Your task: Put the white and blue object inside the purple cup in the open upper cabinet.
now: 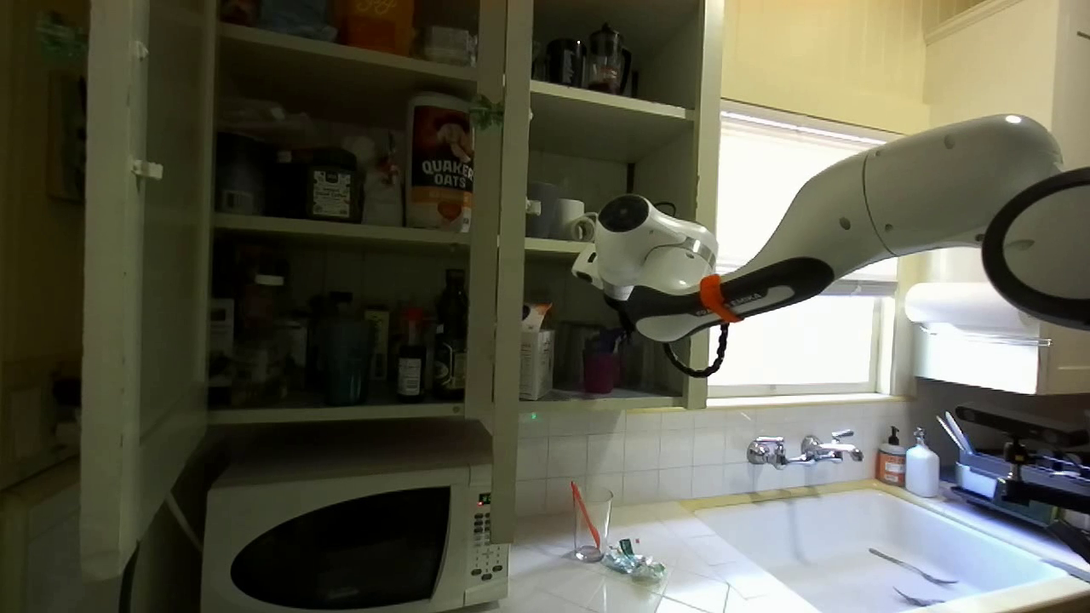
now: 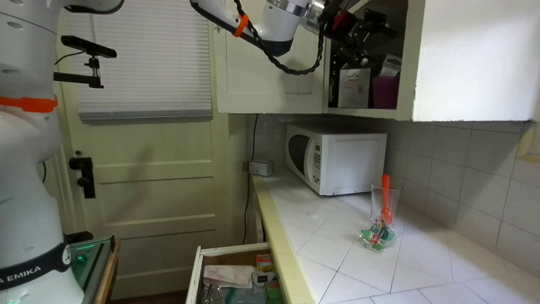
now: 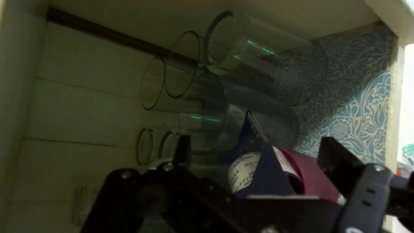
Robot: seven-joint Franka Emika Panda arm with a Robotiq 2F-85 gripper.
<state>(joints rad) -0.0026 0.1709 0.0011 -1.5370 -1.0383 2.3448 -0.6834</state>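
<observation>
The purple cup [image 1: 600,375] stands on the lowest shelf of the open upper cabinet [image 1: 709,51]. The cup also shows in an exterior view [image 2: 385,93] and in the wrist view [image 3: 312,173]. The white and blue object [image 3: 245,172], a white printed piece with pointed dark blue parts, sits in the cup's mouth and sticks out of it. Its blue part [image 1: 606,342] shows above the cup. My gripper [image 3: 255,152] is open, its fingers apart on either side of the object and cup, apparently touching neither. In an exterior view the gripper [image 2: 373,44] is above the cup.
Several clear glasses [image 3: 223,38] stand beside the cup. A white box [image 1: 536,364] is on the same shelf. The shelf above holds a white mug [image 1: 566,219]. The cabinet door [image 1: 119,298] hangs open. The microwave [image 1: 349,519] stands below.
</observation>
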